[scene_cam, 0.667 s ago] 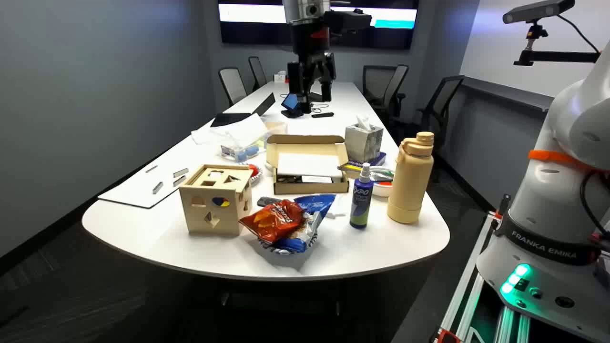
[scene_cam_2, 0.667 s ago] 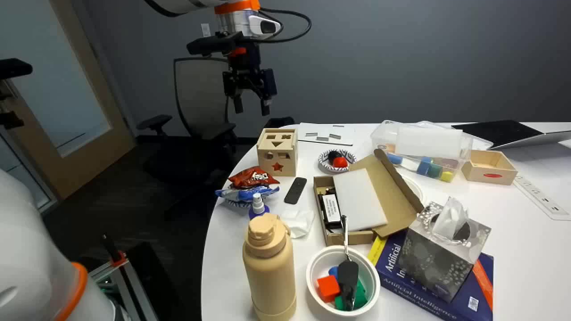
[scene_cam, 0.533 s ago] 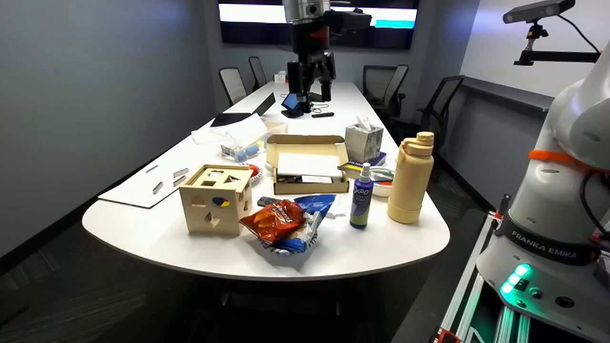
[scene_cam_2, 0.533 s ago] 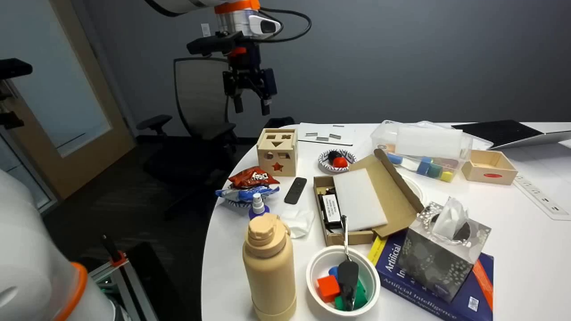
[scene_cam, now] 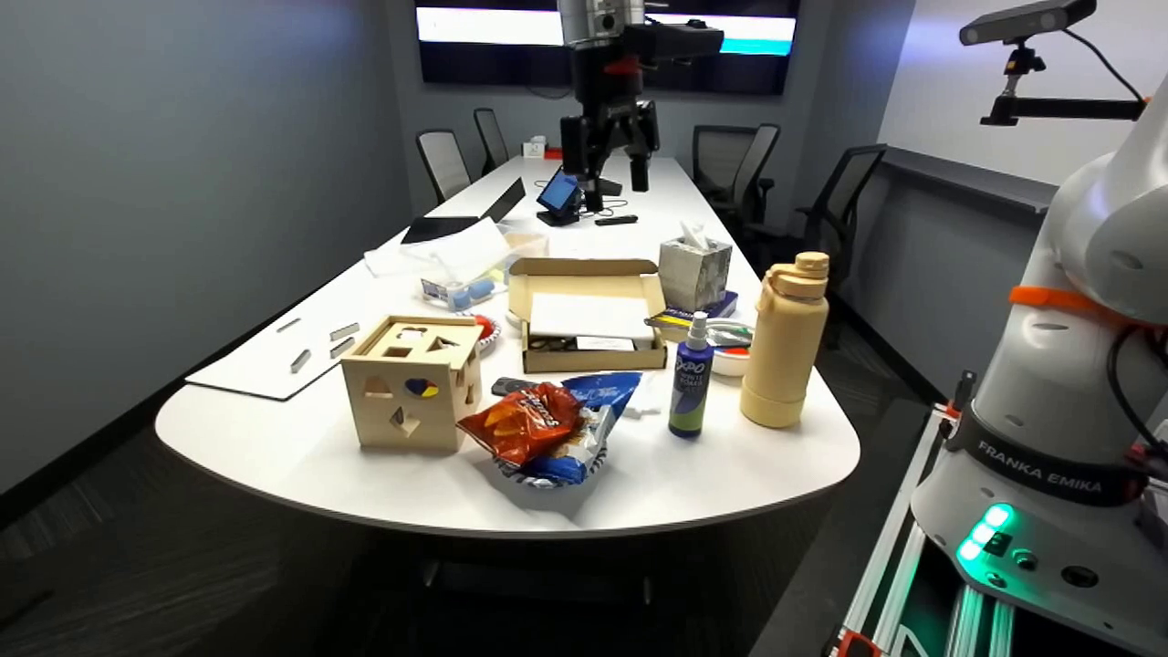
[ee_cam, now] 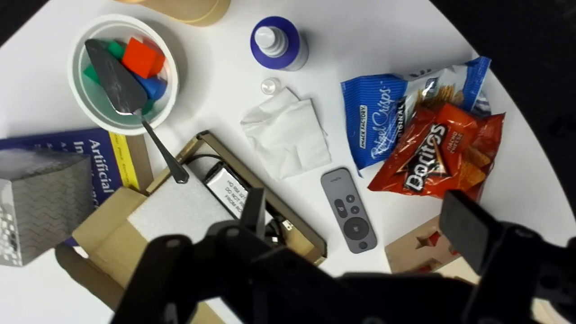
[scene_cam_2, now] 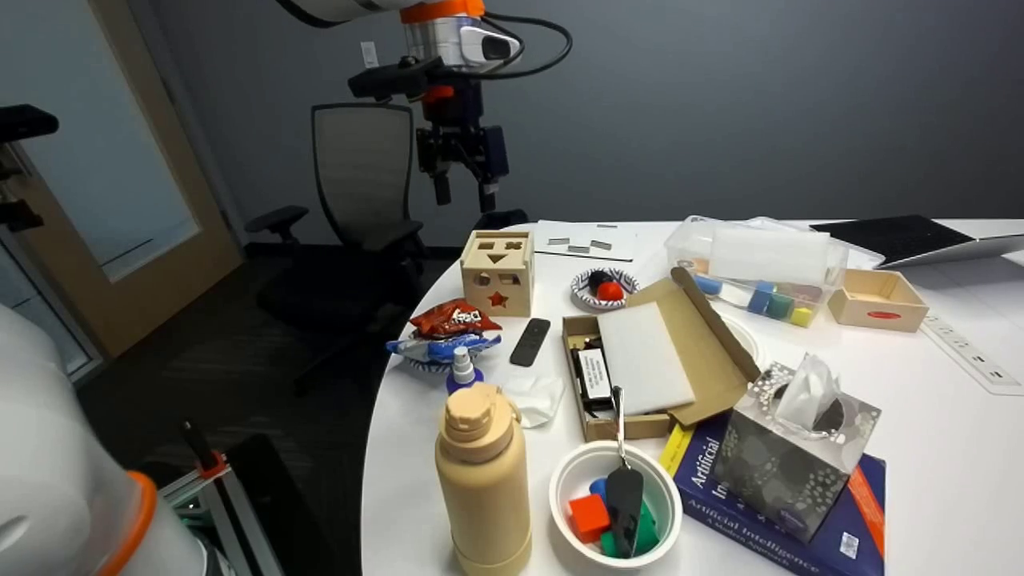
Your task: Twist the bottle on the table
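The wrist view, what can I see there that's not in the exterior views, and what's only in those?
Only the wrist view: words big enough to read, Pretzel Crisps on the blue bag and DO NOT on the label in the box.

Only the exterior views: the cap of the bottle, the chairs and the laptop.

All share: the table, the remote, the spray, the red bag and the open gripper. The bottle too, though the wrist view catches only a bit of it.
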{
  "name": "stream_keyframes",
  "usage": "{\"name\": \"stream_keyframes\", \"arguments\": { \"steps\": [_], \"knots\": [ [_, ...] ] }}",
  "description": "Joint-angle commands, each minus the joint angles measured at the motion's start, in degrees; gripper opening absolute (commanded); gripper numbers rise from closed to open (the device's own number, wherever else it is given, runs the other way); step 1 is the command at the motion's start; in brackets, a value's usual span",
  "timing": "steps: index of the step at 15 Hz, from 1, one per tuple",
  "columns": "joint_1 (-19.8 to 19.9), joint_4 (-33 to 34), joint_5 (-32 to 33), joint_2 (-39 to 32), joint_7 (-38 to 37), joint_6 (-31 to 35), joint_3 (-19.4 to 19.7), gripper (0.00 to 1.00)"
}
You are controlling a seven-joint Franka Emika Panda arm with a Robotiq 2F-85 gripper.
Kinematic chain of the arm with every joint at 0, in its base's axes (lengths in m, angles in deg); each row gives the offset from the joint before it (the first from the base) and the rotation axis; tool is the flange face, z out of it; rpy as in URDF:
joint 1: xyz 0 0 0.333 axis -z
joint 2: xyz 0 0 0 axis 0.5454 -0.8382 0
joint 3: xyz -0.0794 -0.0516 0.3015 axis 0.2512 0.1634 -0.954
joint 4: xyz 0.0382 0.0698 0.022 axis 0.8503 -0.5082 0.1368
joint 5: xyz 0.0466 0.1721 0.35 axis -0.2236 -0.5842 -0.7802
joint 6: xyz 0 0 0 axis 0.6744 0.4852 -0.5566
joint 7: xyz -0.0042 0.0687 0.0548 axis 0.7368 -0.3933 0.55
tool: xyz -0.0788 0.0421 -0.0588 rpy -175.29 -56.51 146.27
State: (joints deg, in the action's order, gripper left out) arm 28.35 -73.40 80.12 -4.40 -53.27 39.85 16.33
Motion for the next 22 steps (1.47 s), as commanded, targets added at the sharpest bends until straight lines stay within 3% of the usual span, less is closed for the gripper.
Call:
{"name": "stream_keyframes", "arguments": {
  "steps": [1,5,11,17,22],
  "knots": [
    [2.0,-6.5,-1.8,7.4,-4.9,-1.4,3.6,1.00],
    [5.2,-16.0,-5.2,14.8,-8.0,-2.6,7.7,1.00],
    [11.5,-28.4,-10.3,25.9,-13.3,-1.6,11.0,1.00],
    [18.7,-31.8,-10.8,35.9,-21.8,-4.0,9.8,1.00],
    [22.1,-30.1,-8.8,35.0,-27.8,-4.0,8.0,1.00]
  ]
}}
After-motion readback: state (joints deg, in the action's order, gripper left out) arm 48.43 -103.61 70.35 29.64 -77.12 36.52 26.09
